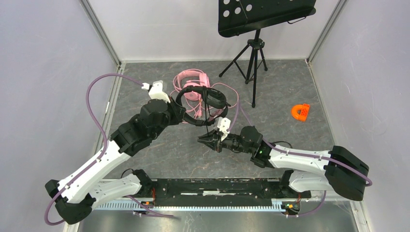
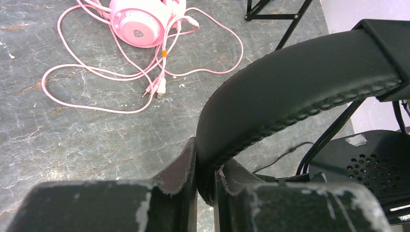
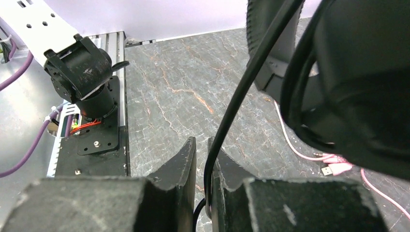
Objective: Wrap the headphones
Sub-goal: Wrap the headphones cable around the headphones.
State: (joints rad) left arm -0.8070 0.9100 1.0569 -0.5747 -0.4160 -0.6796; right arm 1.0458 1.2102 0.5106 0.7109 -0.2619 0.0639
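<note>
Left end effector [image 2: 205,162] clenched the black padded over-ear headset [image 2: 300,82] by its band; couldn't tell whether the right end effector [image 3: 202,143] truly pinched the thin black cable [image 3: 241,92] below that headset, so it could slip mid-wrap.

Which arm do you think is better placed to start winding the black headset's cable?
Right, probably: the black cable runs between the fingers of the right gripper, while the left gripper is clamped on the black headset's headband.

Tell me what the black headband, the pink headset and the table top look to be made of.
Black headband: matte padded leatherette, probably; a stitched seam runs along its edge. Pink headset: hard glossy plastic, by the sheen on its ear cup. Table top: grey veined stone look, possibly printed laminate.
</note>
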